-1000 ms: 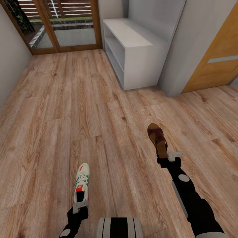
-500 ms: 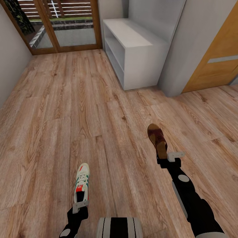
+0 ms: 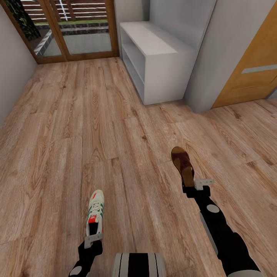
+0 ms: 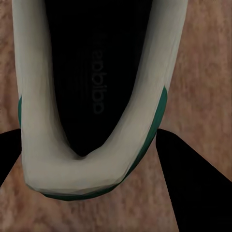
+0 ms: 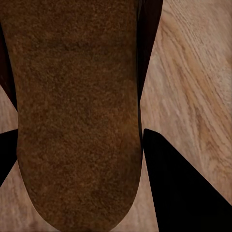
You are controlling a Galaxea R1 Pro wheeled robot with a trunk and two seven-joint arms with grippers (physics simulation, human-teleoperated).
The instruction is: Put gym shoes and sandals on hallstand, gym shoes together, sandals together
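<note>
**Two shoes held at the heel, rack ahead**

Item 1, nearest: the left gripper (image 3: 93,239), seen low in the head view. It is closed on the heel of one gym shoe (image 3: 94,216), a cream sneaker with green stripes and a red tongue label, toe pointing away from the robot. In the left wrist view the heel collar of the gym shoe (image 4: 92,96) is framed by dark fingers (image 4: 193,188) on both sides. Whether the sole is clear of the floor cannot be told.

Item 2: the right gripper (image 3: 195,185), a little farther out. It is clamped on the open back of one brown sandal (image 3: 183,164), toe likewise pointing forward. In the right wrist view the tan insole of the sandal (image 5: 77,116) is flanked by dark fingers (image 5: 188,183). Lift height cannot be judged here either.

Item 3: the corridor floor (image 3: 77,127), wood-grain planks, bare between the robot and the rack.

Item 4, farthest: the hallstand (image 3: 157,57), a low light-grey cabinet against the right-hand wall, well apart from both shoes. Nothing is seen on its flat top.

Step in hand, as judged: one shoe of each pair is secured for carrying. The next move calls for the base to be driven forward and to the right, with both grips held firm, and each shoe set on the rack with room left beside it for its mate.
</note>
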